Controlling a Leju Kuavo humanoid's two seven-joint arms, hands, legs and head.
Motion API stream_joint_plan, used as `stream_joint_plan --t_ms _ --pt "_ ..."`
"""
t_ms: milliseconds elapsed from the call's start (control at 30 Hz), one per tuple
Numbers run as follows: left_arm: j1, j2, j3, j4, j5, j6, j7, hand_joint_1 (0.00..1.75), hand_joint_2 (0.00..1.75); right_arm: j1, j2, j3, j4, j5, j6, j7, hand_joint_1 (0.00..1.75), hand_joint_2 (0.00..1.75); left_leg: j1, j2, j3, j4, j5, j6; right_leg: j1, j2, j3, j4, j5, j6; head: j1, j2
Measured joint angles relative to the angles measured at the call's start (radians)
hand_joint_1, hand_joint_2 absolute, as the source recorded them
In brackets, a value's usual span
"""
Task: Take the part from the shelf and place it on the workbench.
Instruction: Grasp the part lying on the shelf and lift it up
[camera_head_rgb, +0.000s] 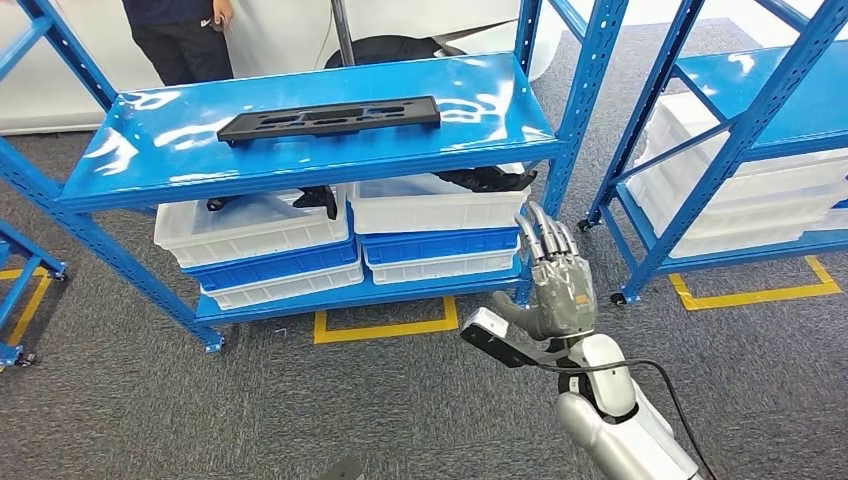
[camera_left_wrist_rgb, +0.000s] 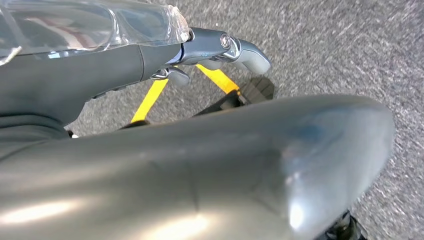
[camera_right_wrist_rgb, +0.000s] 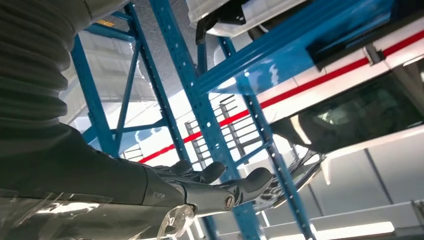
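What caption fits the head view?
Right hand raised, open, near the blue shelf holding a black part.

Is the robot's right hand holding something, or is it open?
Open. In the head view the right hand is raised with straight, spread fingers and nothing in it; the black part lies on the blue shelf.

A person (camera_head_rgb: 180, 35) at the back is cut off by the top edge; just legs and a hand show. Black parts (camera_head_rgb: 488, 179) in the white bins (camera_head_rgb: 430, 205) are mostly hidden under the blue shelf (camera_head_rgb: 300, 140). The second rack (camera_head_rgb: 760, 100) runs off the right edge.
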Motion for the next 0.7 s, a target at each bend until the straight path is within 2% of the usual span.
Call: stream_joint_plan --t_ms 367,700 --pt "-0.022 -0.011 -0.024 0.0 -0.023 -0.012 0.015 0.0 0.0 -0.074 0.091 0.14 0.154 0.057 -0.002 -0.009 0.0 1.75 0.0 0.0 -0.001 0.0 0.0 0.0 0.0 0.0 -0.001 0.0 0.0 0.0 0.0 0.0" --pt "-0.024 -0.013 -0.041 0.0 -0.035 -0.012 0.018 0.0 0.0 -0.103 0.14 0.202 0.236 0.054 -0.001 -0.015 0.0 1.75 0.0 0.0 -0.001 0.0 0.0 0.0 0.0 0.0 -0.002 0.0 0.0 0.0 0.0 0.0"
